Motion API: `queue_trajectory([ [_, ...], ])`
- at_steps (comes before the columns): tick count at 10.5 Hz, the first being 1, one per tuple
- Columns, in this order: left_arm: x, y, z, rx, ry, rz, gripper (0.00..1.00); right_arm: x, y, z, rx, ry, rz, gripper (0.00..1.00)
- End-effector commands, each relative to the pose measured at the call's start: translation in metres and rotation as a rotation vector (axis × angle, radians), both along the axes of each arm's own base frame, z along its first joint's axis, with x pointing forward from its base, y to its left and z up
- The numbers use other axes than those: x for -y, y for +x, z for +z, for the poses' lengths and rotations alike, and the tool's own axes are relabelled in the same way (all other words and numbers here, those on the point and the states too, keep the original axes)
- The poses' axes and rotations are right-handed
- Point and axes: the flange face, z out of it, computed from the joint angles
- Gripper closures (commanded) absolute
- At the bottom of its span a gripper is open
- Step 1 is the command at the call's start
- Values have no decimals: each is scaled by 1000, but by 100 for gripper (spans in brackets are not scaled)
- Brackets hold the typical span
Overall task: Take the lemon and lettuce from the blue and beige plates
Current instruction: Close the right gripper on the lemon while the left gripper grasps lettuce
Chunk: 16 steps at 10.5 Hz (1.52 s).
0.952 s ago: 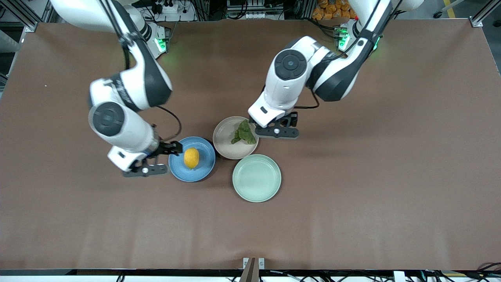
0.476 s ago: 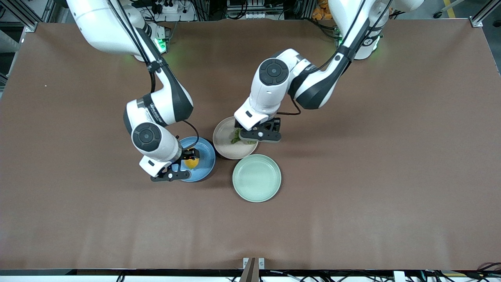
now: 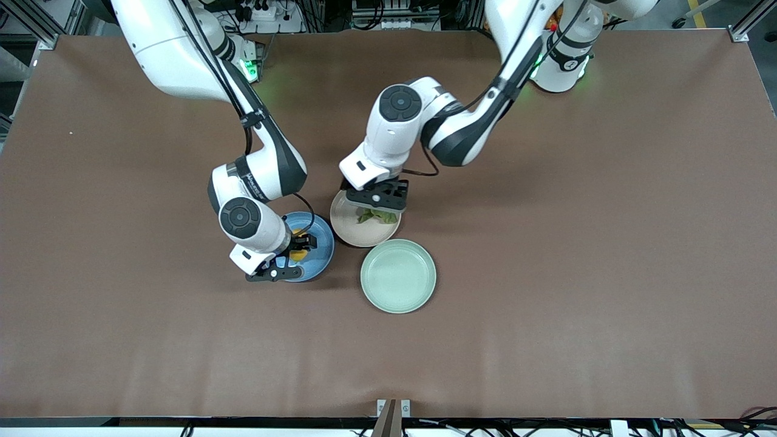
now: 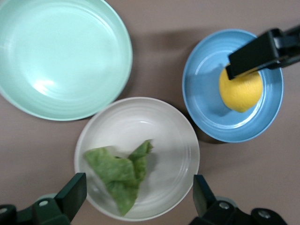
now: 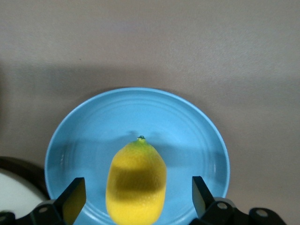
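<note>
table (image 3: 583, 273): a matt brown covering is seen, smooth, cloth-like or paper-like
blue plate (image 5: 197, 136): a glazed, glossy surface with fine concentric ridges is shown
beige plate (image 4: 168, 136): a smooth, softly shiny glaze is shown
green plate (image 4: 61, 51): a glossy glaze with bright highlights is seen
lemon (image 5: 136, 180): a finely pitted, waxy yellow skin is shown
lettuce (image 4: 119, 176): a crinkled, matt leaf is seen
arms (image 3: 394, 130): glossy white and black plastic shells are seen
</note>
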Motion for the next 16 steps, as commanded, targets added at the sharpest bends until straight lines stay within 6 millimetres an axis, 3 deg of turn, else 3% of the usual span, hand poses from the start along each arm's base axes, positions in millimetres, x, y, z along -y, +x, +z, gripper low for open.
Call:
queue_trajectory([
  [1, 4, -1, -35, 1, 13, -19, 0, -2, -7, -8, -8, 9, -22, 0],
  [3, 10, -11, -66, -4, 57, -57, 0, -1, -8, -13, -14, 6, -24, 0],
  [6, 17, -19, -85, 54, 89, -129, 0, -1, -9, -18, -24, 15, -34, 3],
  [9, 15, -21, -104, 92, 145, -199, 0, -1, -9, -21, -30, 13, -34, 45],
  [12, 15, -22, -118, 103, 150, -217, 0, -1, -7, -6, -19, 22, -25, 81],
  [13, 15, -23, -123, 100, 151, -215, 8, 0, -6, 4, -16, 25, -23, 94],
  [15, 15, -23, -124, 103, 155, -225, 32, 23, 0, 36, -44, 22, -20, 100],
  [16, 14, -22, -124, 108, 159, -228, 56, 38, 5, 57, -55, 29, 12, 100],
])
